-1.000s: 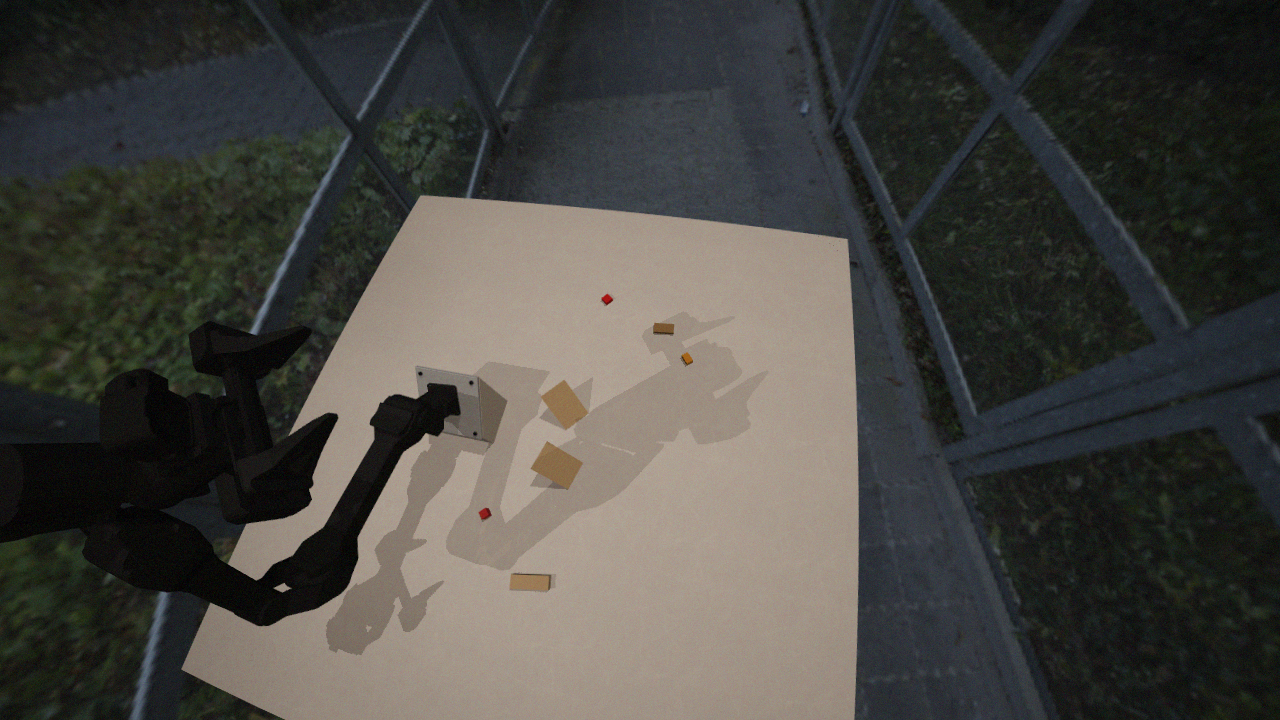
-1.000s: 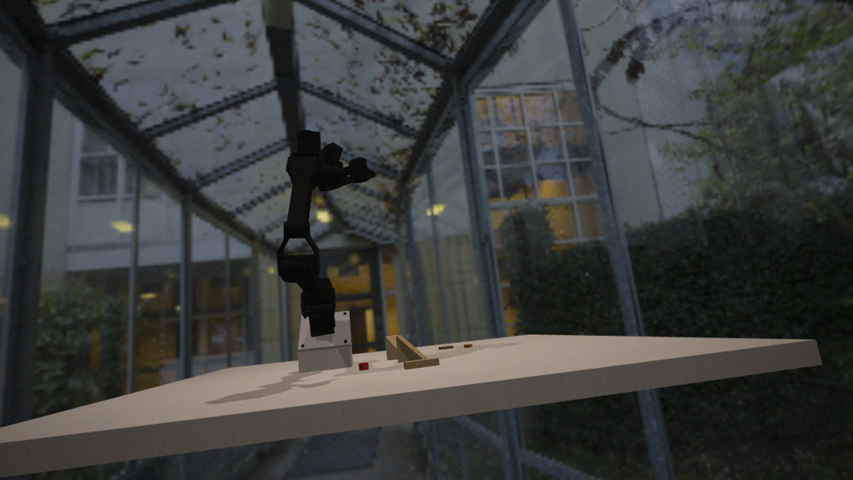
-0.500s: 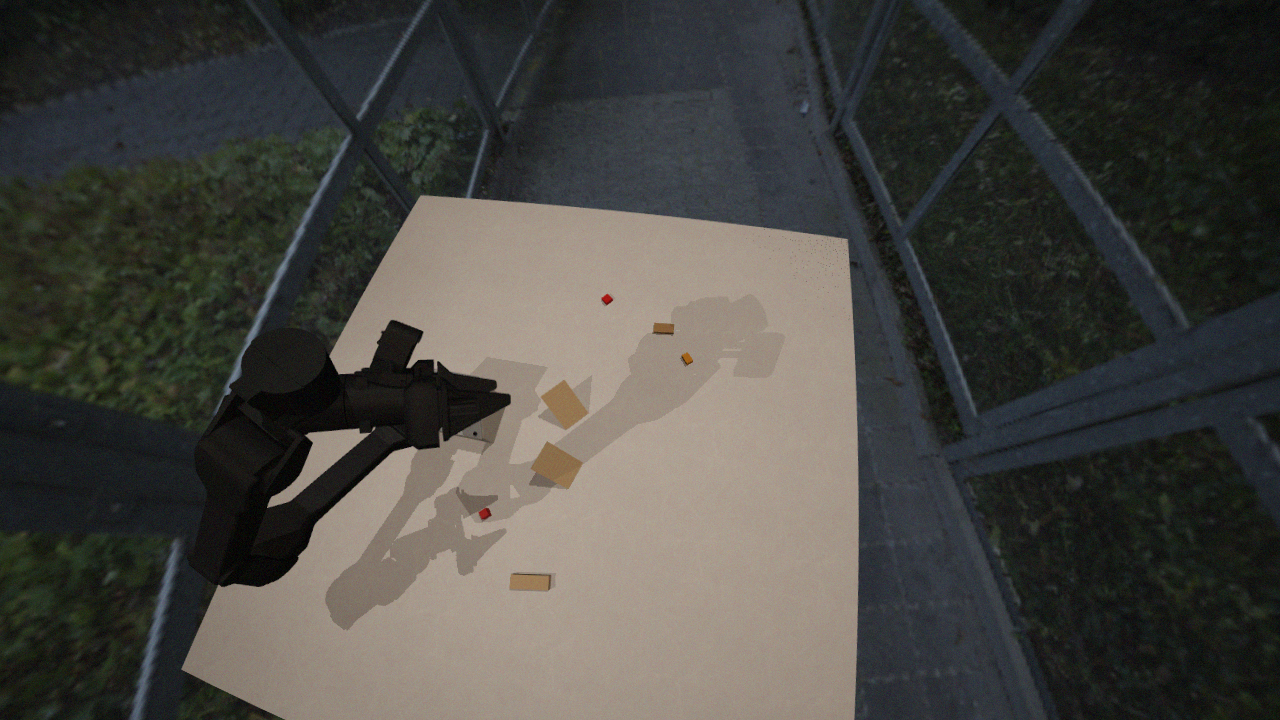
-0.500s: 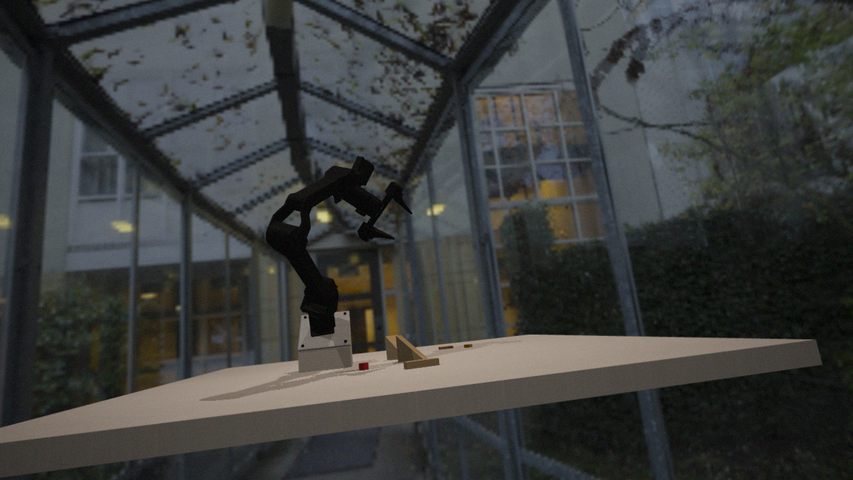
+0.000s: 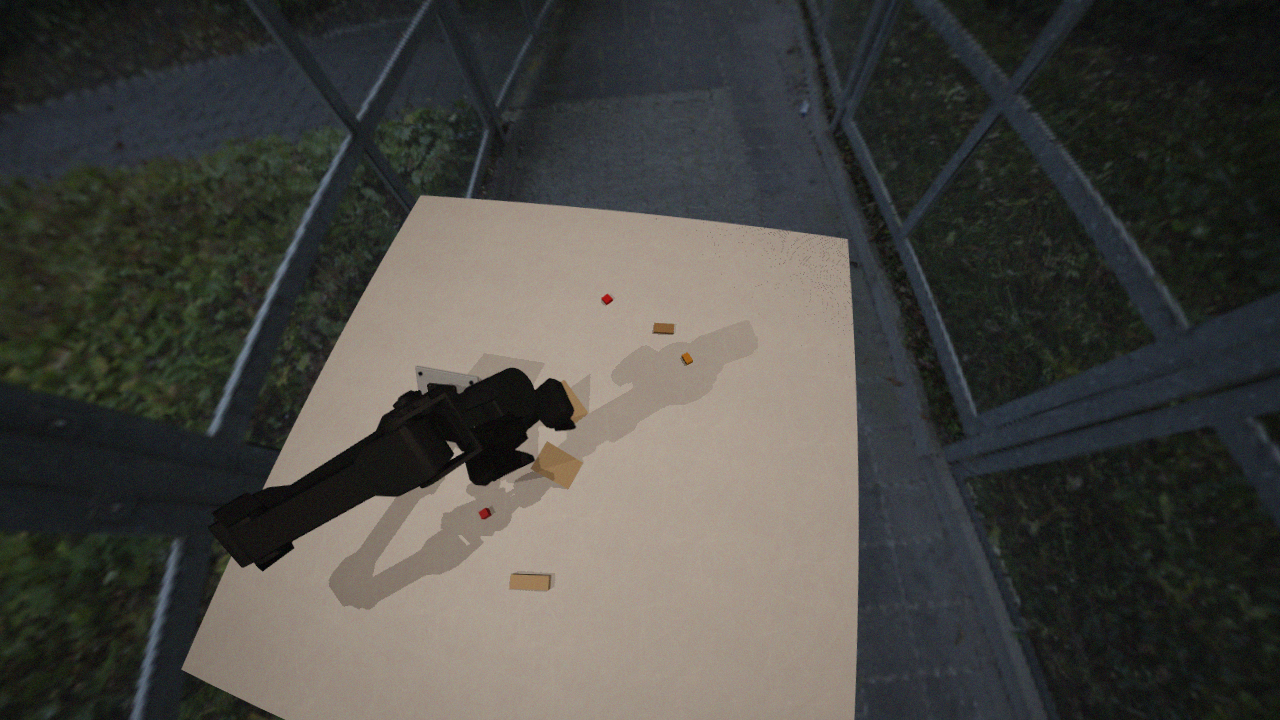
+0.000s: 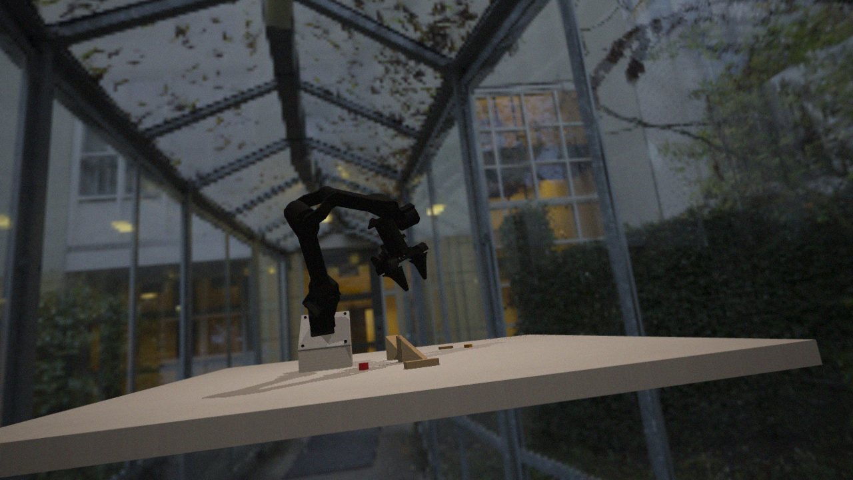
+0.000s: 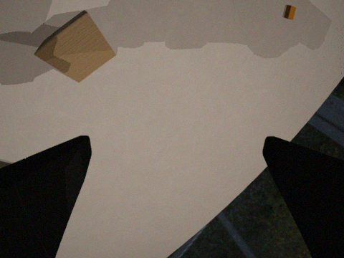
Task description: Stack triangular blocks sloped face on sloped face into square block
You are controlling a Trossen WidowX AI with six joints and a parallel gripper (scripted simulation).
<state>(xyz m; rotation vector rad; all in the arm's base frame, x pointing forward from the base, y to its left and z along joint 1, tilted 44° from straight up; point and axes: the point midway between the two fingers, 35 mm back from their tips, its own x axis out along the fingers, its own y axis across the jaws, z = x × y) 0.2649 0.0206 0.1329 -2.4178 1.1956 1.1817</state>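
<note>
Around the tool (image 5: 552, 441) (image 6: 416, 284) (image 7: 180, 145): orange block (image 5: 686, 358) (image 6: 468, 345) (image 7: 289, 12), long tan block (image 5: 529, 582) (image 6: 421, 363) (image 7: 3, 164) and a red cube (image 5: 484, 513) (image 6: 363, 365) rest on the tabletop (image 5: 716, 555) (image 6: 536, 370) (image 7: 161, 107). Tool raised, fingers wide, nothing gripped. Nearer triangular block (image 5: 556, 464) (image 6: 411, 352) (image 7: 80, 50) lies below the tool, off to one side; the other triangular block (image 5: 578, 410) (image 6: 392, 347) stands apart from it, partly hidden from above.

Dark metal frames (image 6: 471, 197) are supporting a leaf-strewn glass roof (image 6: 358, 35) over a paved walkway (image 5: 626, 134). Beyond, a multi-paned window (image 6: 536, 149) is glowing orange, while a dark hedge (image 6: 716, 263) is growing nearby in dim light.
</note>
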